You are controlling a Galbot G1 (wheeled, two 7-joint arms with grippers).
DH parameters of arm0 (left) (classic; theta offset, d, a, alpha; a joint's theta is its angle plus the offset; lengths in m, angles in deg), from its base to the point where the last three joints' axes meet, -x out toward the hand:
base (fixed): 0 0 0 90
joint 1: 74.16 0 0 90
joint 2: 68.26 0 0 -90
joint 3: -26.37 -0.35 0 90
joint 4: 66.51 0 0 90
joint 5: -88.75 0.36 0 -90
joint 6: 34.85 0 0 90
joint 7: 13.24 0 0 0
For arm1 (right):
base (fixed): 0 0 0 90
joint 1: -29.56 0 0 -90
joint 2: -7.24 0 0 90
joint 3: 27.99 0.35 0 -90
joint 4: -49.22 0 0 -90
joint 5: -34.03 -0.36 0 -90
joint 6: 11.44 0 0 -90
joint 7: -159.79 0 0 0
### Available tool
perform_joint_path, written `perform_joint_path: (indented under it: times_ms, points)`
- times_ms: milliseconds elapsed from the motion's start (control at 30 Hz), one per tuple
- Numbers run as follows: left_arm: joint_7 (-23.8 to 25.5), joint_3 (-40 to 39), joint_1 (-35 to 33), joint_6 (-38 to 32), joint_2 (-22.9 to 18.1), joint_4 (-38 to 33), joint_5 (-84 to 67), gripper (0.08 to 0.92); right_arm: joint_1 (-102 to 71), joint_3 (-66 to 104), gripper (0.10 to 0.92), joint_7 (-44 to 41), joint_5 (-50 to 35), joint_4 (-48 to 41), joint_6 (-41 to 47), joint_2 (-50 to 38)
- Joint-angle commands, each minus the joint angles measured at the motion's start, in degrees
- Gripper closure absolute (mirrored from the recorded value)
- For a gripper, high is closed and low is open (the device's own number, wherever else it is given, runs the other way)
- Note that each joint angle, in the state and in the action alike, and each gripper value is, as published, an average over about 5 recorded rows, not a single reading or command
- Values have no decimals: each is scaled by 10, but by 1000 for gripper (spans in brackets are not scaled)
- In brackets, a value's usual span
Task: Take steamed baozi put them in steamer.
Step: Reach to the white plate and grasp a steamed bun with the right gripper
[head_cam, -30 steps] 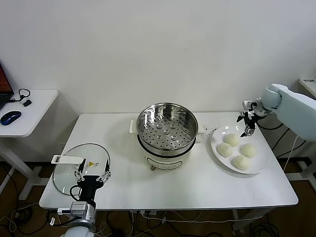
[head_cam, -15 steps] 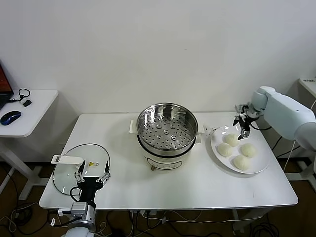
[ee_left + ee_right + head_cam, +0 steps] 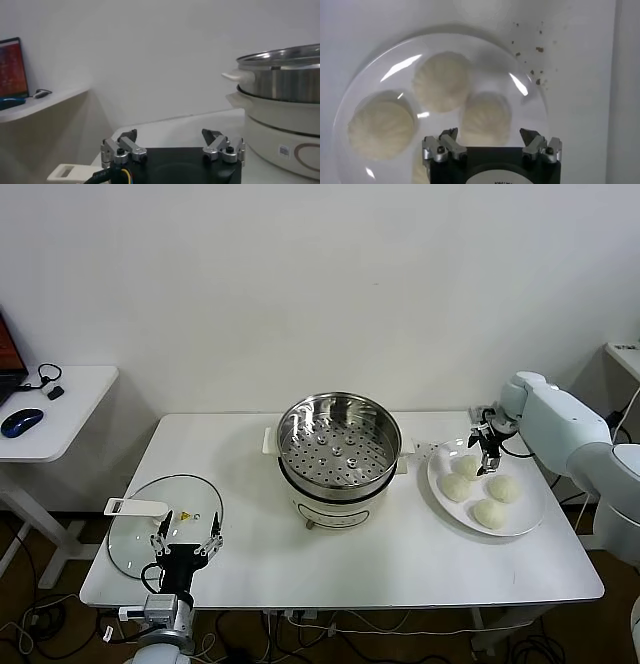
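At the lower left of the head view, nearest the camera, the left gripper (image 3: 186,545) sits parked over the edge of a round glass lid (image 3: 165,522) that lies flat on the white table (image 3: 400,564); its fingers are spread apart and grasp nothing.

Further back, at the centre of the frame, the steamer (image 3: 338,446) stands with its perforated steel floor bare. No bun is inside it, so the task looks barely started, and all four steamed baozi (image 3: 484,490) lie clustered on a white plate (image 3: 524,524) at the right of the frame, beside the steamer but apart from it.

Beyond them, at the plate's far edge, the right gripper (image 3: 490,452) hangs with fingers released, poised over the rearmost bun. The right wrist view shows its open fingertips (image 3: 448,137) straddling a bun below without yet touching it.

Compared with a second ago, the right arm has lowered over the plate. The left arm, lid, steamer and buns have not moved. Every pick and placement remains to be done.
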Motion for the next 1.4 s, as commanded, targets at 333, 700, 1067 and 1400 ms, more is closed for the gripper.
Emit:
perform_joint_path:
  times_ms: [333, 700, 1067, 1400]
  points:
    - [1, -1, 3, -3, -18, 8, 1, 177, -21, 52, 203, 14, 31, -60, -16, 27]
    - [0, 0, 3, -7, -15, 11, 0, 177, -24, 59, 203, 25, 33, -76, -24, 36]
    - [-1, 1, 4, -7, -12, 11, -2, 177, -26, 60, 203, 31, 33, -83, -24, 44]
    - [-1, 2, 5, -8, -12, 11, -3, 177, -27, 59, 268, 33, 35, -85, -24, 46]
